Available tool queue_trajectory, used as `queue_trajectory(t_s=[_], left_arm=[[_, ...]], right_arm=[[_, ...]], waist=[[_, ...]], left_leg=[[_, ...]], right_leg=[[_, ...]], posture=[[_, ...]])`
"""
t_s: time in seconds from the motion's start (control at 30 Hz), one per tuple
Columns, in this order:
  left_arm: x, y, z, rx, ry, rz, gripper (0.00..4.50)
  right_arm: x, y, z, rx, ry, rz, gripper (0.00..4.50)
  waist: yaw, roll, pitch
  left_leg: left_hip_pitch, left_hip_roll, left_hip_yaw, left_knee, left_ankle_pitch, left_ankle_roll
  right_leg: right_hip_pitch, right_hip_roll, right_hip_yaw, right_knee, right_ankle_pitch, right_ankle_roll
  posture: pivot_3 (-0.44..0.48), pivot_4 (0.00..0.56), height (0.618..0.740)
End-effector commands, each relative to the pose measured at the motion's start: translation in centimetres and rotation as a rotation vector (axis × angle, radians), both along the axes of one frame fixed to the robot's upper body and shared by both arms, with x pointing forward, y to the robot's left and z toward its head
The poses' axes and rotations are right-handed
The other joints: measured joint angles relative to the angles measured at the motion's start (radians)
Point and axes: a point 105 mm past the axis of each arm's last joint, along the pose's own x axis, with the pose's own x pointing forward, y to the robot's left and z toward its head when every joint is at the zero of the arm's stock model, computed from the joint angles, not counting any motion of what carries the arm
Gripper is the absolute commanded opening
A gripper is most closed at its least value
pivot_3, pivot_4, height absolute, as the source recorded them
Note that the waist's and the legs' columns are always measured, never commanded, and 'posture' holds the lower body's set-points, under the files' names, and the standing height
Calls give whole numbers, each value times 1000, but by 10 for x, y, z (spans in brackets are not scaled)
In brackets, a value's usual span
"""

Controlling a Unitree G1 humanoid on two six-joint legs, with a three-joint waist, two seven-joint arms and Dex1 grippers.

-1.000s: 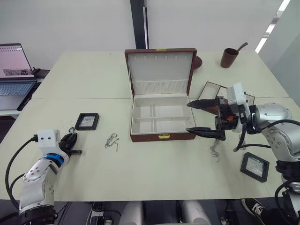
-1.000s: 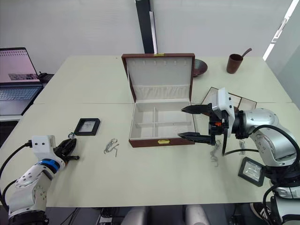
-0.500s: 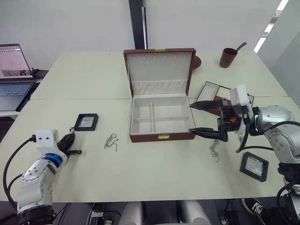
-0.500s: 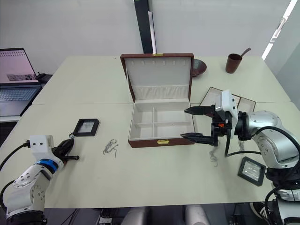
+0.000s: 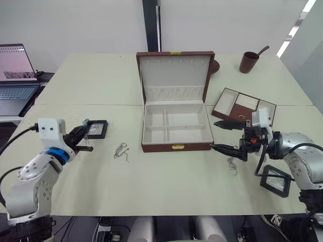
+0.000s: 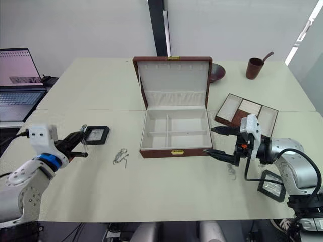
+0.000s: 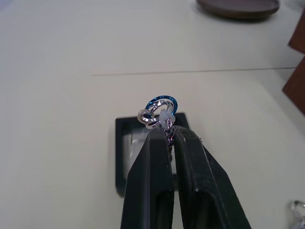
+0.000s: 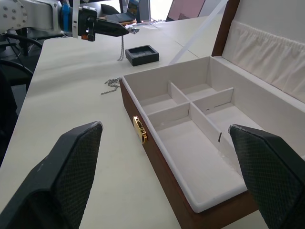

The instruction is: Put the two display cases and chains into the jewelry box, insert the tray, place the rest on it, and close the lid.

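Since a second ago the left gripper (image 5: pixel 87 139) has lifted, pinching a chain (image 7: pixel 159 110) above the left case (image 5: pixel 96 129) at 9 o'clock from the box (image 5: pixel 175 132). The right gripper (image 5: pixel 221 136), fingers spread wide, has backed to the box's 3 o'clock corner, uncovering the tray (image 5: pixel 244 105). The lid (image 5: pixel 174 73) is standing open. Another chain (image 5: pixel 121 150) is lying between case and box; bare table (image 5: pixel 166 181) is fronting the box. No writing is readable.

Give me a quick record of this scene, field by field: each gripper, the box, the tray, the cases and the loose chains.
left gripper: shut on a chain, lifted above the table
right gripper: open, empty, beside the box
jewelry box: lid open, compartments empty
tray: on the table, right of the box
display cases: one left, one right
loose chains: left of box, right of box
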Motion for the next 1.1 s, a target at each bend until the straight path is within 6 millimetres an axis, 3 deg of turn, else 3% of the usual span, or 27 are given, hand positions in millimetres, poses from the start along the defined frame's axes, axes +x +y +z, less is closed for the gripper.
queue_trajectory(t_s=[0.03,0.2,0.37,0.57,0.9,1.1], left_arm=[[0,-30,31,22,-57,-117,11],[9,-75,65,-9,-127,-252,11],[15,-118,81,-54,-169,-365,11],[24,-156,89,-115,-211,-388,11],[42,-191,75,-196,-204,-334,11],[58,-185,61,-181,-204,-236,11]], right_arm=[[1,-2,15,16,-76,-16,4500],[2,-2,14,16,-84,-39,4500],[3,-3,15,22,-96,-67,4500],[3,-9,19,19,-100,-100,4500],[4,-17,18,12,-91,-141,4500],[5,-17,19,14,-92,-151,4500]], waist=[[-1,0,0],[-1,0,0],[0,0,0],[0,-1,0],[1,-1,1],[1,-1,1]], left_leg=[[0,0,0,0,0,0],[0,0,0,0,0,0],[0,-1,0,0,0,0],[0,-2,0,0,0,0],[0,-4,1,1,0,-1],[0,-5,1,1,1,-1]], right_leg=[[0,0,0,0,0,0],[0,0,0,0,0,0],[0,0,1,0,0,0],[0,1,1,0,0,0],[0,2,1,0,0,0],[0,2,1,0,0,0]], posture=[[0,150,740],[0,150,740],[0,150,740],[0,150,740],[0,150,740],[0,150,740]])
